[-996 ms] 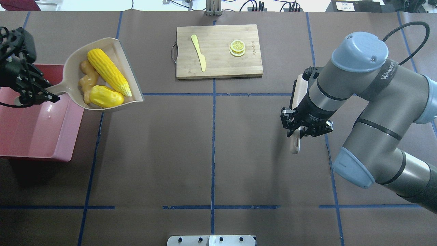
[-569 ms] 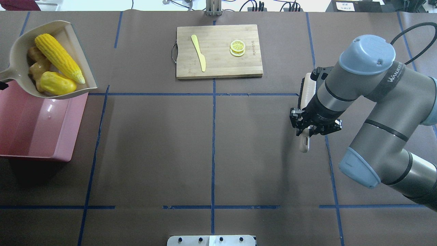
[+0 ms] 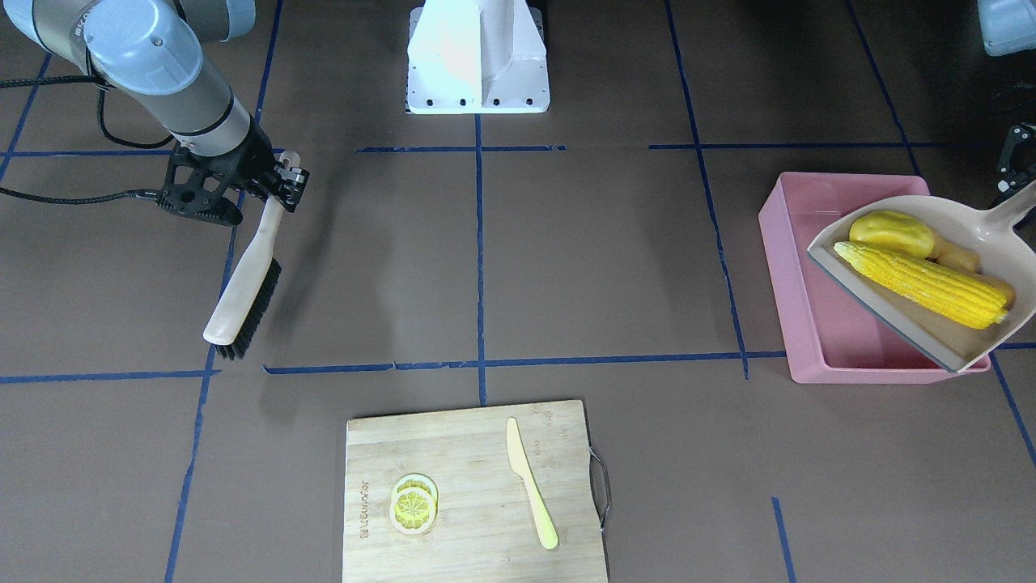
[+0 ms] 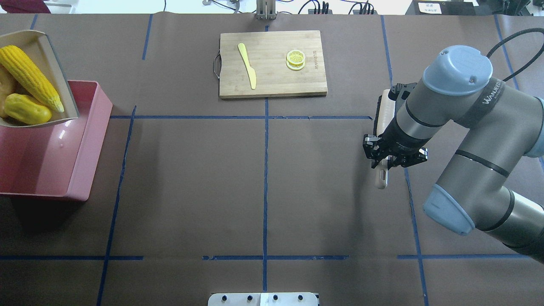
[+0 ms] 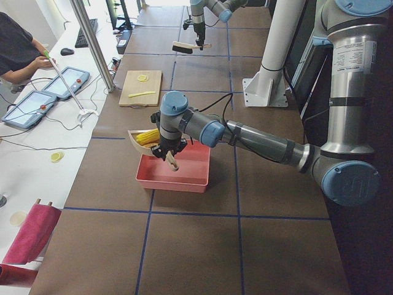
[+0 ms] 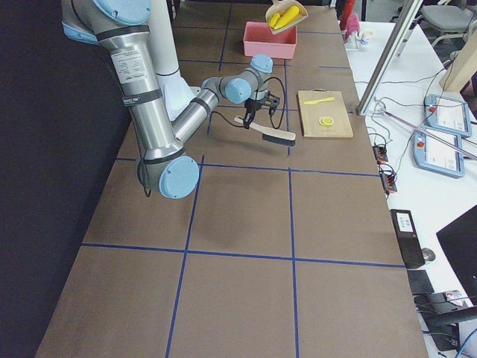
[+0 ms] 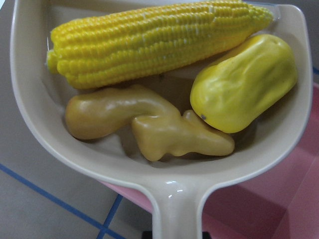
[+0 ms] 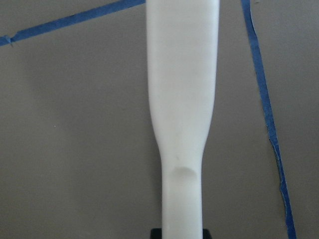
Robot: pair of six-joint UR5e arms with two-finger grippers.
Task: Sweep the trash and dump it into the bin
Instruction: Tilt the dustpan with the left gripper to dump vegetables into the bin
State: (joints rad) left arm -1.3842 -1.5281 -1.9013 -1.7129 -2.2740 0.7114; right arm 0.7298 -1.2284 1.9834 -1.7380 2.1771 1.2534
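Note:
The beige dustpan (image 4: pixel 57 63) holds the long yellow corn cob (image 4: pixel 29 76), the yellow oval lump (image 4: pixel 26 109) and the tan ginger root (image 7: pixel 149 124). It hangs tilted over the far end of the pink bin (image 4: pixel 87 140). My left gripper (image 3: pixel 1021 182) is shut on the dustpan handle at the view's edge, outside the overhead view. In the front view the corn (image 3: pixel 919 283) and lump (image 3: pixel 890 233) lie in the pan above the bin (image 3: pixel 781 267). My right gripper (image 4: pixel 384 163) is shut on the handle of a brush (image 3: pixel 239 300), its bristles above the table.
A wooden cutting board (image 4: pixel 272 80) at the table's far middle carries a pale yellow knife (image 4: pixel 247 66) and lemon slices (image 4: pixel 295 59). The robot's white base (image 3: pixel 477 57) stands at the near edge. An operator (image 5: pixel 15 52) sits beside the table's far side.
The dustpan with the three toy foods has moved left and sits over the bin, partly out of the overhead view. The right arm has shifted slightly right with the brush.

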